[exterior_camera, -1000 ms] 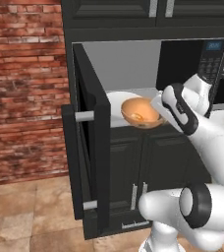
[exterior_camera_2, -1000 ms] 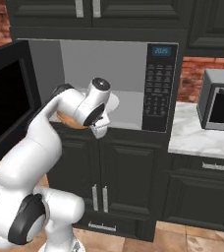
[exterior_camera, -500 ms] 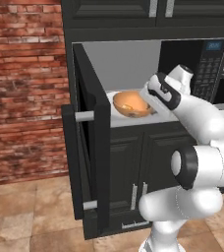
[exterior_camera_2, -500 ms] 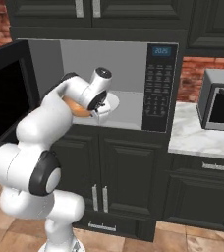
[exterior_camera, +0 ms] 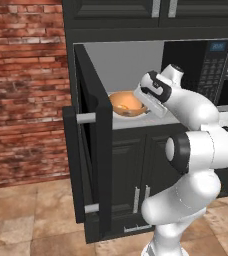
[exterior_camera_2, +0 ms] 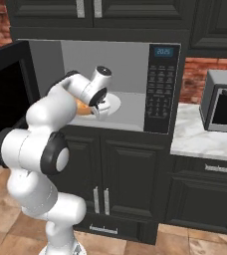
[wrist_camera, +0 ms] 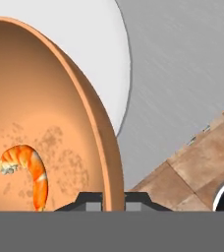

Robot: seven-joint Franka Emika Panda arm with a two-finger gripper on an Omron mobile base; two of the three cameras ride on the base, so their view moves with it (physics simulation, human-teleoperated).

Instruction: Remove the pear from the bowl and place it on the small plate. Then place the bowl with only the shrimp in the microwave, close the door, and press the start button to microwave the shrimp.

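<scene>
My gripper [exterior_camera: 144, 108] is shut on the right rim of the orange-brown bowl [exterior_camera: 127, 103] and holds it inside the open microwave [exterior_camera: 213, 65], low over the white turntable [exterior_camera_2: 113, 104]. In the hand view the bowl's rim [wrist_camera: 97, 123] runs between my fingertips [wrist_camera: 113, 199], and the curled orange shrimp [wrist_camera: 28, 170] lies alone on its glossy inside. The turntable [wrist_camera: 92, 44] shows just behind the bowl. The black door [exterior_camera: 91, 145] stands swung out to the left with its black bar handle [exterior_camera: 86, 118]. The pear and the small plate are out of view.
The keypad with its blue display [exterior_camera_2: 160, 82] sits on the microwave's right side. A silver countertop oven [exterior_camera_2: 222, 107] stands on the marble counter [exterior_camera_2: 205, 142] to the right. Dark cabinets [exterior_camera_2: 135, 184] run below, and a brick wall [exterior_camera: 26, 90] is at the left.
The arm has reached forward and carried the bowl from the microwave's front edge deeper into the cavity, over the turntable. The grip on the rim has stayed shut.
</scene>
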